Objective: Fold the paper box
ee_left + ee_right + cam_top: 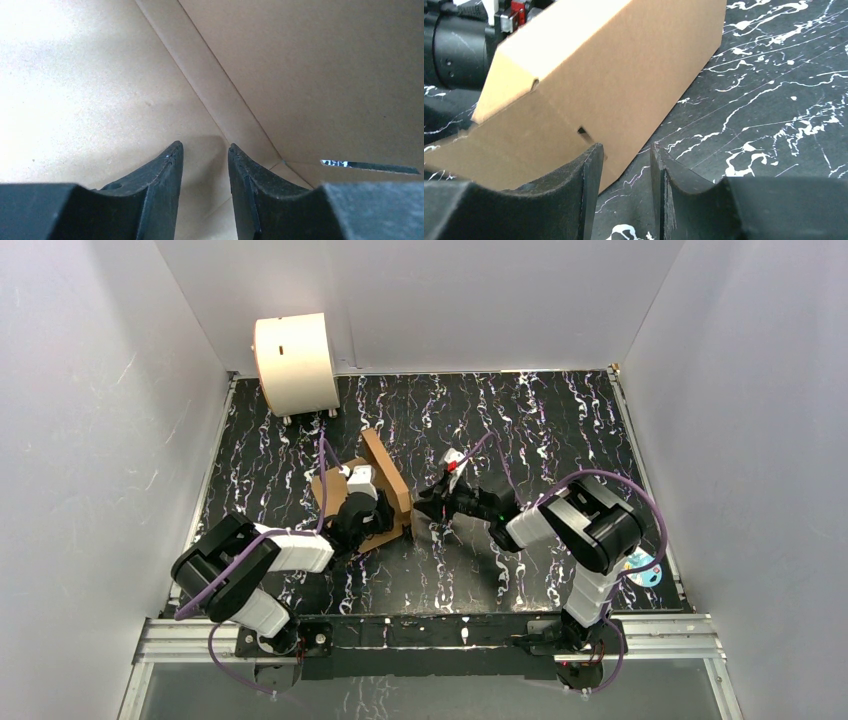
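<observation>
Left gripper (205,150): black fingers parted, nothing between them. The tips are low over the inside floor of the paper box (100,90), a shallow brown corrugated cardboard mailer, close to the crease where a side wall rises; I cannot tell if they touch. Right gripper (626,147): parted and empty too, tips just off the outer face of that raised wall (634,90), at the box's 3 o'clock side. The box lies a little toward 9 o'clock from the middle of the black, white-veined table (560,430), with the wall running roughly 11 to 5 o'clock. Worries: the box looks light and nothing clamps it, so a shove from the right could skid it toward 9 o'clock instead of folding the wall. If I push too far, the wall closes onto the left fingers. One right fingertip sits beside a small die-cut slot (583,131) and could snag there. The cream cylindrical drum (295,362) at 11 o'clock is well apart, so no concern.
</observation>
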Controlling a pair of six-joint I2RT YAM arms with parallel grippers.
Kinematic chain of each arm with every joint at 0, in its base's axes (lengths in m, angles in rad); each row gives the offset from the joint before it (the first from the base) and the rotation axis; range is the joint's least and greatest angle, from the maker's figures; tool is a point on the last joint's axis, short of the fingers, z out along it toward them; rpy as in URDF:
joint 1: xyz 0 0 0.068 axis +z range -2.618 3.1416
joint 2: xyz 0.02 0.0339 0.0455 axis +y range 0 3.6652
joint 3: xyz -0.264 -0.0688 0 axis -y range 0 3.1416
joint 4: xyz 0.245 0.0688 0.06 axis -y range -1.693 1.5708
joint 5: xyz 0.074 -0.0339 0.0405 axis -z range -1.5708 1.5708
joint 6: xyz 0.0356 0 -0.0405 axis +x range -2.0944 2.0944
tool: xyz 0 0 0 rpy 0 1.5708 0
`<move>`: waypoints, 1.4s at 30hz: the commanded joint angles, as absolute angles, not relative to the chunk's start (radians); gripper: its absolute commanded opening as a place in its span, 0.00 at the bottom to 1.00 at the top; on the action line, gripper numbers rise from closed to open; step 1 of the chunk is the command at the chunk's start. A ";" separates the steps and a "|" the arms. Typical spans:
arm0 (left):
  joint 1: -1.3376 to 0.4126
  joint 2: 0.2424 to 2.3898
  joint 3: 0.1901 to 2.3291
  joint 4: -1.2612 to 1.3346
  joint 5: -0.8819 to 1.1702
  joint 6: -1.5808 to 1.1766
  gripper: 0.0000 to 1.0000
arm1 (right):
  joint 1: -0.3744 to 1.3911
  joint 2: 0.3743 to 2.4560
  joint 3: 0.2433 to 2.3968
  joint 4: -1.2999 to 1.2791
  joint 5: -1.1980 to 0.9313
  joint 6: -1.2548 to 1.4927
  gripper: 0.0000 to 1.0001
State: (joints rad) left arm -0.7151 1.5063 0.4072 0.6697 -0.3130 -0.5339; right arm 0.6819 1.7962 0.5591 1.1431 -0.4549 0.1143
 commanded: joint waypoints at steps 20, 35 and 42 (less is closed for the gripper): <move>-0.716 1.566 0.473 0.533 -0.256 -0.594 0.36 | 0.695 1.608 0.431 1.071 -0.401 0.052 0.63; -0.716 1.582 0.479 0.540 -0.196 -0.610 0.34 | 0.717 1.739 0.485 1.258 -0.269 0.108 0.59; -0.716 1.566 0.488 0.512 -0.215 -0.609 0.34 | 0.718 1.620 0.421 1.118 -0.291 0.037 0.62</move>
State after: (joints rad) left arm -0.7147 1.5570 0.4862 0.6159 -0.2607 -0.5953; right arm 0.7139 1.7187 0.4549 1.1461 -0.2993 0.0891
